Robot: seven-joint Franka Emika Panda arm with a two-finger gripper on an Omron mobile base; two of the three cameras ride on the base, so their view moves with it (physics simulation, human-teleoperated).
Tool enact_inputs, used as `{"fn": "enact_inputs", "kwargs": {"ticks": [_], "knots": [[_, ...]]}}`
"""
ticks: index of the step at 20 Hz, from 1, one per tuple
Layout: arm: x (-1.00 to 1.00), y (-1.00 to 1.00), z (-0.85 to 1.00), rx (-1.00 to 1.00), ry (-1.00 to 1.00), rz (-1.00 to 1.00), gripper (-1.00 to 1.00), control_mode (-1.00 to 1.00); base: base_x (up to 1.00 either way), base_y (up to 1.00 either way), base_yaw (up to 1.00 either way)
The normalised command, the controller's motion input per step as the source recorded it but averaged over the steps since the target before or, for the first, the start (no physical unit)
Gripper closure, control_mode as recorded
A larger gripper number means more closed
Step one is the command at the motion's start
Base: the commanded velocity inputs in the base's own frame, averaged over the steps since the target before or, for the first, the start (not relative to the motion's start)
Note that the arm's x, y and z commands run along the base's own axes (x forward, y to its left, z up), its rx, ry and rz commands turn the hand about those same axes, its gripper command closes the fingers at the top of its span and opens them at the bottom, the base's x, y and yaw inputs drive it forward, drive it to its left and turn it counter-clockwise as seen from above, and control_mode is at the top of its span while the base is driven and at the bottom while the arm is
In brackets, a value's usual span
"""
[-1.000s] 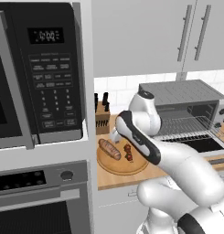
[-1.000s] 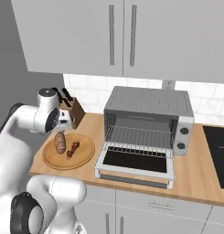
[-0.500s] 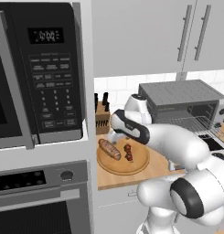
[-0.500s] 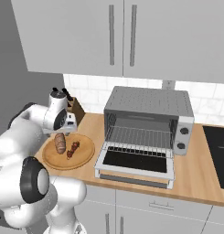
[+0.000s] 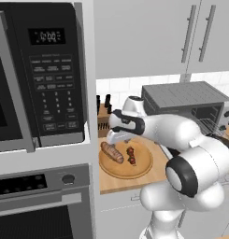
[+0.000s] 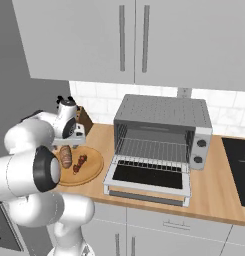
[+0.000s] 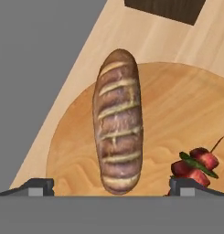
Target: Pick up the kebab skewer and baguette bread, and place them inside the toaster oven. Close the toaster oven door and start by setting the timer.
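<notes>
The golden-brown baguette bread (image 7: pixel 118 124) (image 5: pixel 111 152) (image 6: pixel 66 156) lies on the left half of a round wooden board (image 7: pixel 173 114) (image 5: pixel 144 165) (image 6: pixel 94 167). To its right on the same board rests the kebab skewer (image 7: pixel 195 164) (image 5: pixel 131 155) (image 6: pixel 79 164) with red and dark chunks. My gripper (image 7: pixel 111 185) (image 5: pixel 117 138) hovers open just above the bread, one fingertip on each side of its near end, holding nothing. The grey toaster oven (image 6: pixel 161 132) (image 5: pixel 188 100) stands to the right, its door (image 6: pixel 149 175) dropped flat open, wire rack showing.
A dark knife block (image 5: pixel 104 114) (image 6: pixel 84 117) (image 7: pixel 163 9) stands behind the board. The black microwave (image 5: pixel 41 74) hangs to the left over a built-in wall oven (image 5: pixel 41 200). A black cooktop (image 6: pixel 239 165) lies right of the toaster oven.
The arm has swung left and down over the board, bringing the open gripper to just above the bread. Bread and skewer have not moved.
</notes>
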Motion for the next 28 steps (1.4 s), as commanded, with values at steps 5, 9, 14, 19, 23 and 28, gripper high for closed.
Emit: {"fn": "enact_inputs", "kwargs": {"ticks": [5, 9, 14, 19, 23, 28], "knots": [[0.2, 0.15, -0.31, 0.0, 0.02, 0.0, -1.0, -1.0, 0.0, 0.0, 0.0], [0.16, 0.07, -0.31, 0.0, 0.0, 0.0, -1.0, -1.0, 0.0, 0.0, 0.0], [0.2, 0.06, -0.17, 0.0, 0.02, 0.0, -1.0, -1.0, 0.0, 0.0, 0.0], [0.16, 0.08, -0.23, 0.0, 0.0, 0.0, -1.0, -1.0, 0.0, 0.0, 0.0], [0.01, 0.13, -0.28, 0.0, 0.0, 0.0, -1.0, -1.0, 0.0, 0.0, 0.0], [0.0, 0.07, -0.19, 0.0, 0.0, 0.0, -1.0, -1.0, 0.0, 0.0, 0.0]]}}
